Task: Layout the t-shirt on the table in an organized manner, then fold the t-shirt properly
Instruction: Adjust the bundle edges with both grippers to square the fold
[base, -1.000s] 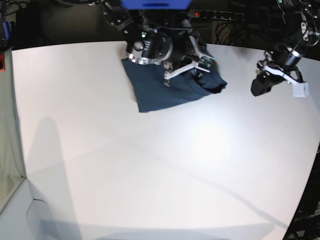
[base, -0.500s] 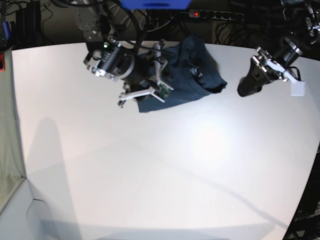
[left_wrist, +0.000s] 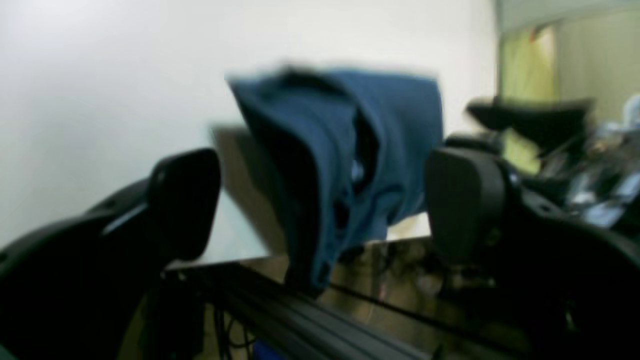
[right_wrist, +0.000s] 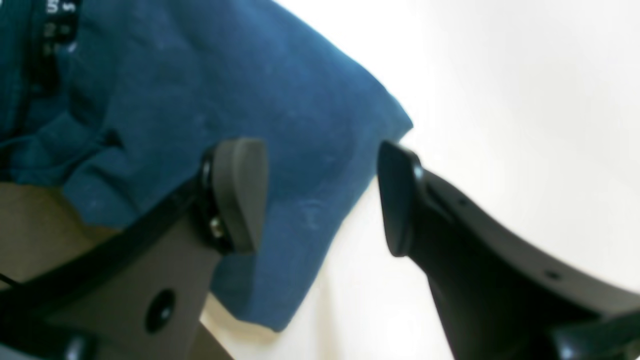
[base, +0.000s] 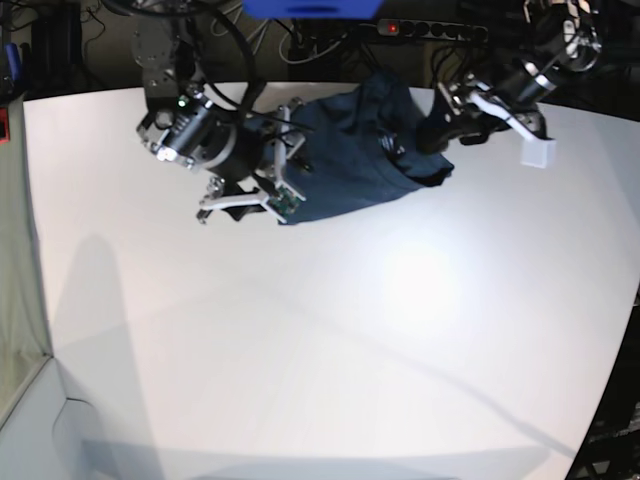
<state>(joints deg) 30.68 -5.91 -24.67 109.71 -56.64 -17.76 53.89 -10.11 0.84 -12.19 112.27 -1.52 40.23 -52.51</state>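
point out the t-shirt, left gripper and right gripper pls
t-shirt (base: 345, 165): base view, middle of the navy cloth.
left gripper (left_wrist: 320, 200): left wrist view, gap between open fingertips.
right gripper (right_wrist: 320, 195): right wrist view, gap between open fingertips.

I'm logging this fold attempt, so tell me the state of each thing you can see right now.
t-shirt: crumpled, bunched at the table's far edge, not laid flat.
left gripper: open, shirt fold in line between its jaws.
right gripper: open, over the shirt's corner.
table: shirt only at far edge.
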